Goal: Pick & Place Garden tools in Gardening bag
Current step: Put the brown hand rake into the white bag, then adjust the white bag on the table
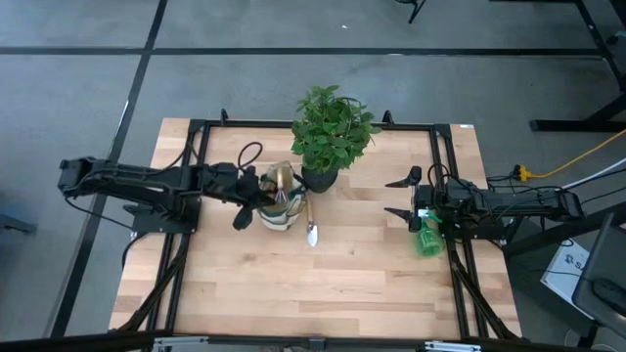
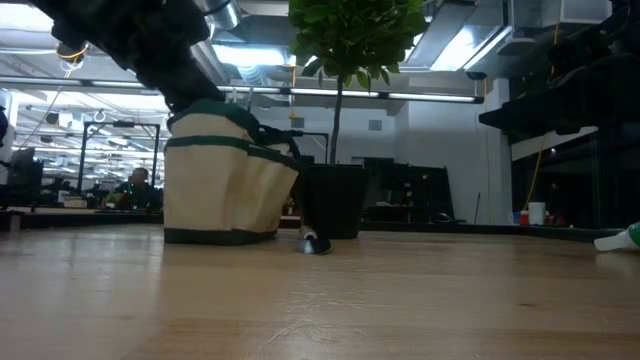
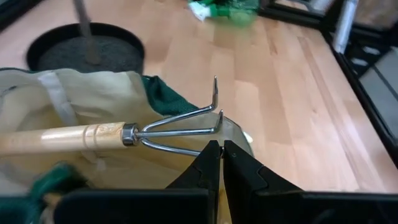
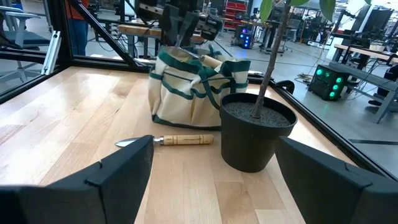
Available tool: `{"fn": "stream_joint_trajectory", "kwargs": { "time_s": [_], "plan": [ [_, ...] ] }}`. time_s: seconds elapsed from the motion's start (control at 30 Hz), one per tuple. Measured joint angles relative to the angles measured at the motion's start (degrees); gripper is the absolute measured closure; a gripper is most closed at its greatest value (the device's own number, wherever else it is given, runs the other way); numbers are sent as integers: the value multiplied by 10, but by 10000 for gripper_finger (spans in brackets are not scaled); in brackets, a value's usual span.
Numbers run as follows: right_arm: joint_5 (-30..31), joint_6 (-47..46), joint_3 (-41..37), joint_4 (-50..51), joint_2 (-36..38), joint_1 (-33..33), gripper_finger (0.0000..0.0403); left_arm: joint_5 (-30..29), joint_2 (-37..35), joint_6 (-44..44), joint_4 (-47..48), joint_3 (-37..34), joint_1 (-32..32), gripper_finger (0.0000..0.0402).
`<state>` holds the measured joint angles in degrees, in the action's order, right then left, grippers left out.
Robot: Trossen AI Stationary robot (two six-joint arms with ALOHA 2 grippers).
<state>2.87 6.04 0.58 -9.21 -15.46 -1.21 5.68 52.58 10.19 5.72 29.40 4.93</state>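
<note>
1. Hand fork is held over the mouth of the gardening bag, left of the potted plant.
2. Left gripper holds it by a tine, fingers together; right gripper waits spread at the table's right.
3. Risk: resting unheld, the fork could tip out.
4. Its long axis runs level, tines pointing to the front.

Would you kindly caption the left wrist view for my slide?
Left gripper, fingers together, over the gardening bag, with the hand fork held by a tine above its opening.
</note>
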Motion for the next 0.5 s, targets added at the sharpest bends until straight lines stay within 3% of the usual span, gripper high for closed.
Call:
{"fn": "stream_joint_trajectory", "kwargs": {
  "time_s": [0.1,0.5],
  "plan": [
    [0,0,0,0,0,0,62,35,0,-33,6,0,13,393],
    [0,0,0,0,0,0,62,30,0,-50,6,0,40,319]
  ]
}}
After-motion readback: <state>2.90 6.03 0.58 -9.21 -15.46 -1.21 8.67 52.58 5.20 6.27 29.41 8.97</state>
